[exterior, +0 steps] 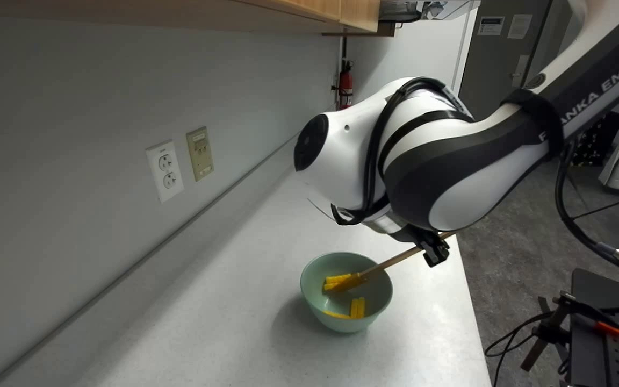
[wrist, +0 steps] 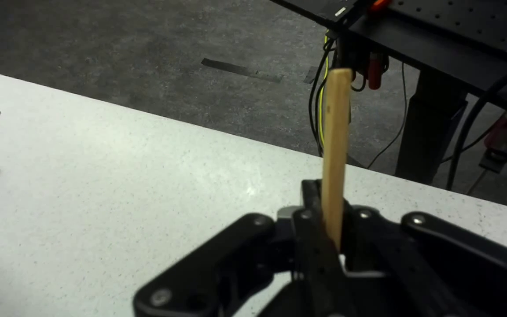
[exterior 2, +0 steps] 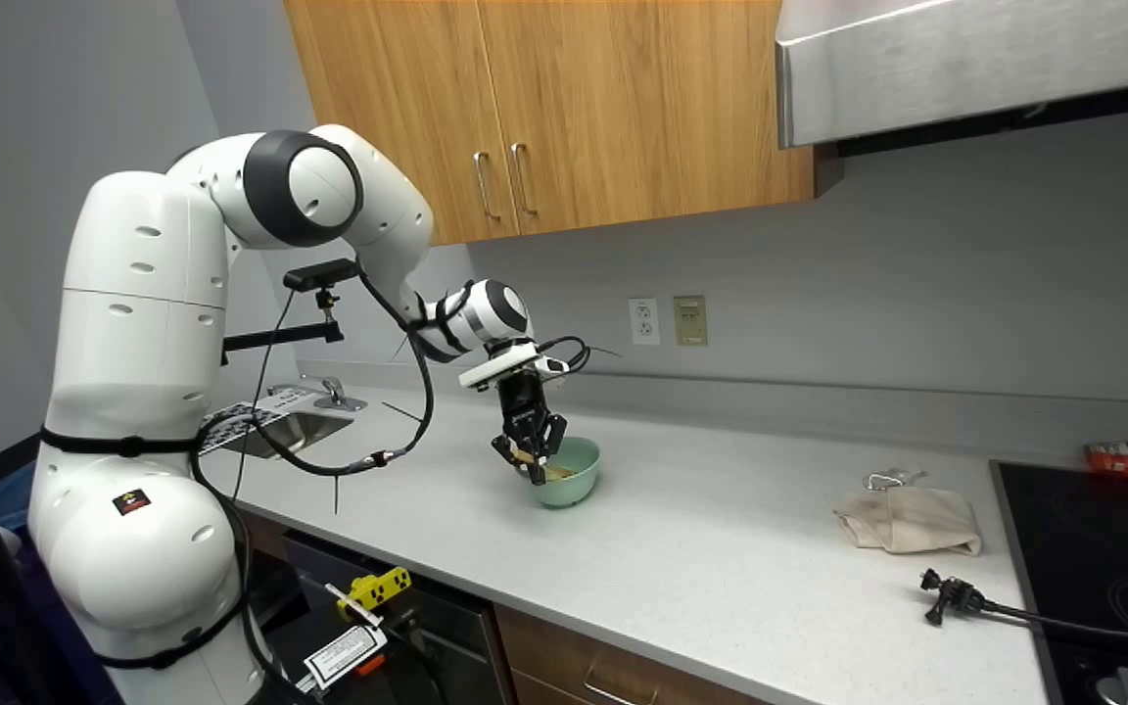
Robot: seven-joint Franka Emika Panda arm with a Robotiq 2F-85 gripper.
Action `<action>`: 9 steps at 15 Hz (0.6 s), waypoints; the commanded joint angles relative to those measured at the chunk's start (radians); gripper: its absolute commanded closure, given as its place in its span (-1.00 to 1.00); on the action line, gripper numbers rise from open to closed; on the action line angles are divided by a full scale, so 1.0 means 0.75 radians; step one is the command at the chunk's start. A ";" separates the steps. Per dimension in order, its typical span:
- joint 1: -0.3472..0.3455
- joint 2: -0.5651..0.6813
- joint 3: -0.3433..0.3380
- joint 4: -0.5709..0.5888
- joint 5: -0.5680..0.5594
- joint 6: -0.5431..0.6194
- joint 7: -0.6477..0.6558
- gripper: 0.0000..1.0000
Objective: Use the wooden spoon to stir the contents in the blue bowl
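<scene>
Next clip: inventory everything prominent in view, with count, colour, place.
blue bowl: 1, pale teal, on countertop
contents: several, yellow, inside blue bowl
wooden spoon: 1, light brown, head in blue bowl
countertop: 1, white, along wall
outlet: 1, white, on wall
wall plate: 1, beige, beside outlet
cabinet doors: 2, brown, above countertop
cooktop: 1, black, in countertop
range hood: 1, grey, above cooktop
cloth: 1, beige, near cooktop
sink: 1, metallic, in countertop
fire extinguisher: 1, red, background
arm: 1, mostly white, over countertop
gripper: 1, black, shut on wooden spoon
</scene>
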 commanded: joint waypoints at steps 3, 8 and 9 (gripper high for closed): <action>0.041 0.002 0.001 0.056 -0.038 -0.048 0.042 0.97; 0.043 0.015 0.012 0.079 0.010 -0.055 0.016 0.97; 0.043 0.015 0.013 0.077 0.011 -0.055 0.015 0.97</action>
